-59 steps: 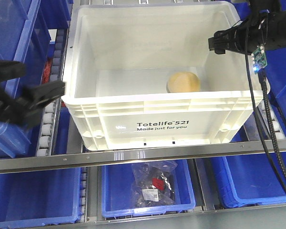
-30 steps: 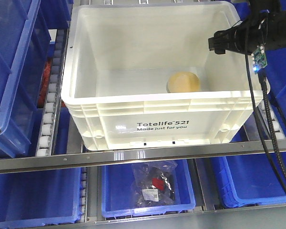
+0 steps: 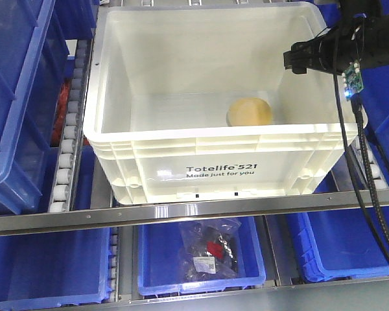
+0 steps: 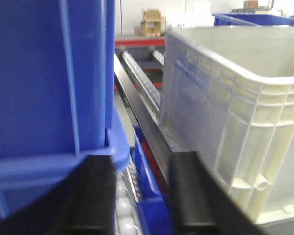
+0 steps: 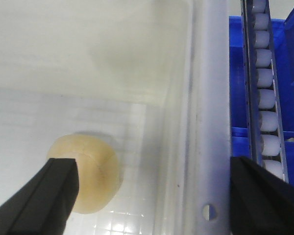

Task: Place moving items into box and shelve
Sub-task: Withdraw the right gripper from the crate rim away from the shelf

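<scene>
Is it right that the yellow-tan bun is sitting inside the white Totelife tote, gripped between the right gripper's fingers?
Not quite. The yellow-tan bun does sit inside the white Totelife tote, but nothing grips it. The right wrist view shows the right gripper open, its fingers spread wide above the bun, one each side of the tote's wall. The front view agrees.

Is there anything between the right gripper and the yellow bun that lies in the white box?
Nothing visible. The right gripper hangs open over the box's right wall, one jaw inside above the bun, one outside. Only open air lies between.
</scene>
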